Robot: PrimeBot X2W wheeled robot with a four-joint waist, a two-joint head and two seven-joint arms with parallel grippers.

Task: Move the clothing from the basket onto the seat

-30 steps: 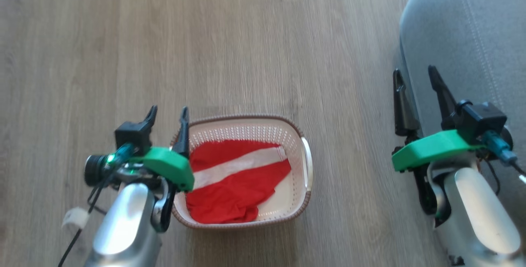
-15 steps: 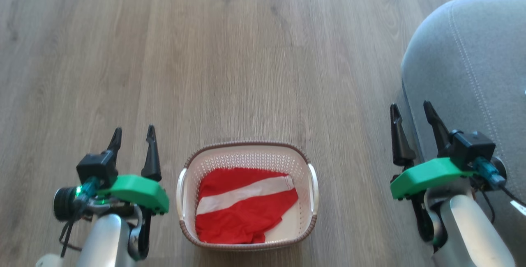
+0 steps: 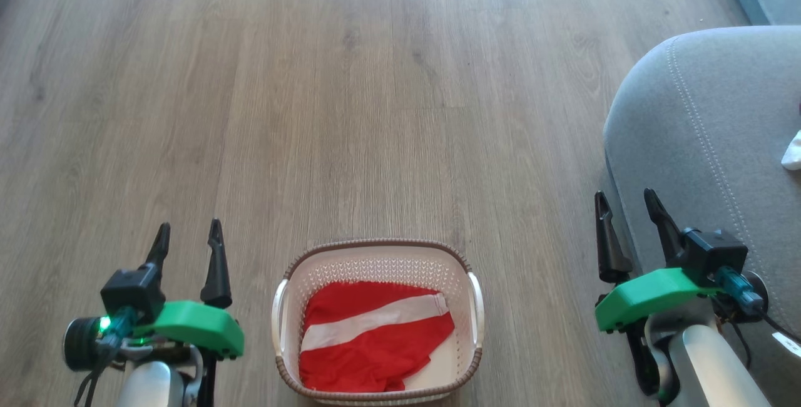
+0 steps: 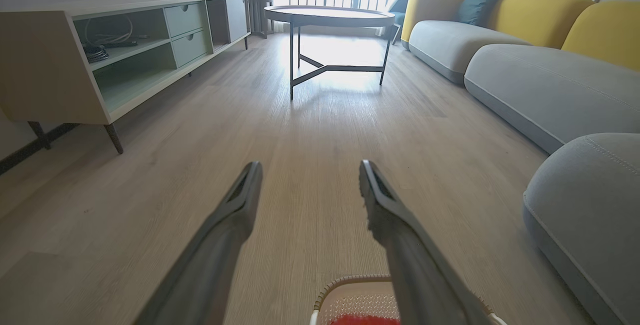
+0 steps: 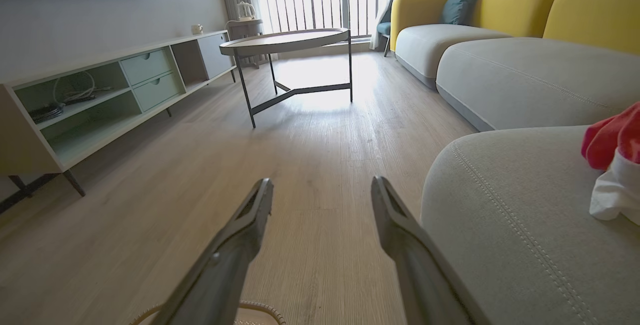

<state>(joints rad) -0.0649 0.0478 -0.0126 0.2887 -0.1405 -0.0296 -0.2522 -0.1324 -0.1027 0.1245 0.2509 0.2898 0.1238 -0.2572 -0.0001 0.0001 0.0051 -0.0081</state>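
The seat [image 3: 719, 144], grey with 2 stitch lines, is located at the right, apart from the basket [image 3: 375, 245]. The basket is set on the wood floor [image 3: 375, 113] between the 2 grippers. The clothing [image 3: 369, 344], red with 1 white stripe, is contained in the basket. A 2nd garment [image 5: 612, 140], red and white, is laid on the seat. The left gripper [image 3: 188, 228] and right gripper [image 3: 622, 195] are held wide open and empty, the right near the seat edge.
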